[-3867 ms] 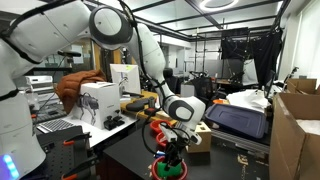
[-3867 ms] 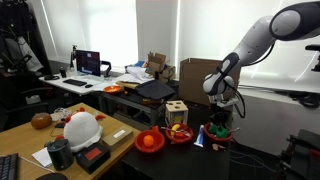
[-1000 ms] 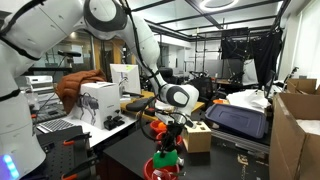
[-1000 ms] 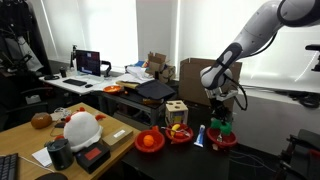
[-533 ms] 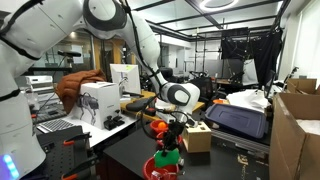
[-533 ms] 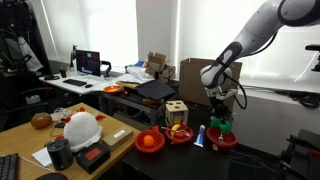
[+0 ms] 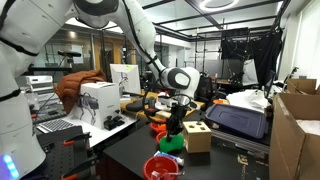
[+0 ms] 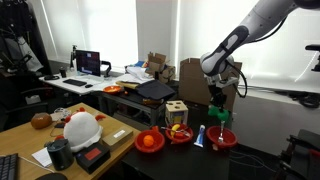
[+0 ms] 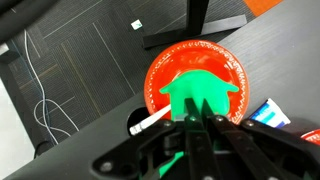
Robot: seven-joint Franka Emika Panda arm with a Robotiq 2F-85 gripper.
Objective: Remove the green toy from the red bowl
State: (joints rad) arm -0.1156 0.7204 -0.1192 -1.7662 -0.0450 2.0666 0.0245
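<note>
So the gripper (image 9: 200,120) is clamped shut on the green toy (image 9: 197,90), pinching it from above; in an exterior view the toy (image 7: 172,144) hangs clear above the red bowl (image 7: 162,167), not touching it, and the wrist view looks straight down past the toy onto the bowl (image 9: 160,68) directly below.

Handling-wise, my guess is it's light, probably hollow plastic or rubbery; it's small and lumpy, so the fingers likely sit on uneven bumps and not flat faces. I'd expect a bit of give and some chance of it twisting in the grip if swung fast; nothing fragile about it as far as I can tell. Taking it near the top middle, like now, looks about right; I can't see exactly where the pads land.

Room to move: the bowl sits close to the edge of the dark table (image 9: 275,40), with open floor just past it, so don't go that way. In an exterior view the wooden box (image 8: 177,111) and a smaller red dish (image 8: 180,133) stand off to one side of the bowl (image 8: 223,141), with a blue thing (image 8: 200,135) between; a white pen-like thing (image 9: 150,123) rests in the bowl, sticking out over its rim. Bare tabletop near the bowl looks like the safest drop spot.
</note>
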